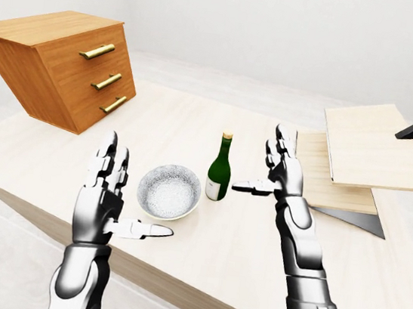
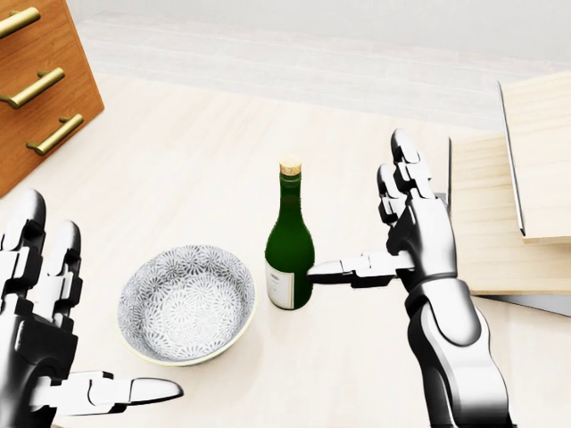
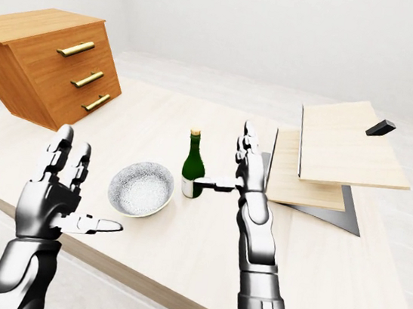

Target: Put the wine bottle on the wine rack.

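The reach for the bottle (image 2: 290, 250) is judged to be in hand: it stands upright on the table (image 2: 178, 169), just right of the bowl (image 2: 187, 303), not yet grasped. The right hand (image 2: 406, 236) is held beside it, fingers spread upward, thumb tip at the glass; closing round the body is called for next. The left hand (image 2: 40, 330) is held wide open, empty, at lower left.

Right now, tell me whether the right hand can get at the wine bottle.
Probably yes. The right hand is open beside the wine bottle, its thumb tip already at the bottle's body, with nothing between them. The bowl sits on the bottle's other side, clear of the approach.
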Tool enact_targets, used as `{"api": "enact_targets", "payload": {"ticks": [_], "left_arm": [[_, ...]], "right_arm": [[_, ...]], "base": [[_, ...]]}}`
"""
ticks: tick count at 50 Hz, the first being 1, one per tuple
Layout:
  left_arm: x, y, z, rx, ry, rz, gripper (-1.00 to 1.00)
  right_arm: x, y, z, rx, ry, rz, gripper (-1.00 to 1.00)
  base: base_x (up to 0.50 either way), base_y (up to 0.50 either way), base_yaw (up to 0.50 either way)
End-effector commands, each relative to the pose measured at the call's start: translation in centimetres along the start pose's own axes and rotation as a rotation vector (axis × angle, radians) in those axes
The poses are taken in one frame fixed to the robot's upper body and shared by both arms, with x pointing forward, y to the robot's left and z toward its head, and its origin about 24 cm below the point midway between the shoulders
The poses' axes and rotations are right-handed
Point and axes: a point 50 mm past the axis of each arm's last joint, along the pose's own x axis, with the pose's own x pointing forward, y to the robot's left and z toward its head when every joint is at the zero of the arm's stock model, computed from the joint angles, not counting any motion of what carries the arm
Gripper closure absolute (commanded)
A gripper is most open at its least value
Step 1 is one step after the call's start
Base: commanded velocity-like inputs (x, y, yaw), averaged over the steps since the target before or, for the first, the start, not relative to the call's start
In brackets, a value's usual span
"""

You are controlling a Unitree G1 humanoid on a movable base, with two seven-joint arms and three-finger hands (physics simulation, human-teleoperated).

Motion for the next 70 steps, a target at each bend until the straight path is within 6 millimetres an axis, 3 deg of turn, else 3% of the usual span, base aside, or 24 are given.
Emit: {"api": "enact_targets", "payload": {"ticks": [1, 21, 36, 54, 70], "left_arm": [[0.0, 0.1, 0.3, 0.002, -0.011, 0.005, -1.0], [0.0, 0.3, 0.5, 0.003, -0.022, 0.011, -1.0], [0.1, 0.2, 1.1, 0.009, -0.048, 0.007, -1.0], [-0.1, 0.5, 0.1, 0.0, -0.003, 0.014, -1.0], [0.0, 0.4, 0.0, 0.004, -0.002, 0.012, -1.0]], "right_arm": [[2.4, 0.2, -0.8, 0.021, 0.062, -0.038, -1.0], [4.9, 2.3, -0.2, 0.047, 0.082, -0.05, -1.0], [5.9, 3.5, -0.3, 0.023, 0.108, -0.013, -1.0], [6.6, 4.3, -1.2, 0.002, 0.168, 0.011, -1.0], [7.4, 4.9, -0.8, 0.01, 0.178, 0.032, -1.0]], "base": [[0.0, 0.0, 0.0], [0.0, 0.0, 0.0], [0.0, 0.0, 0.0], [0.0, 0.0, 0.0], [0.0, 0.0, 0.0]]}}
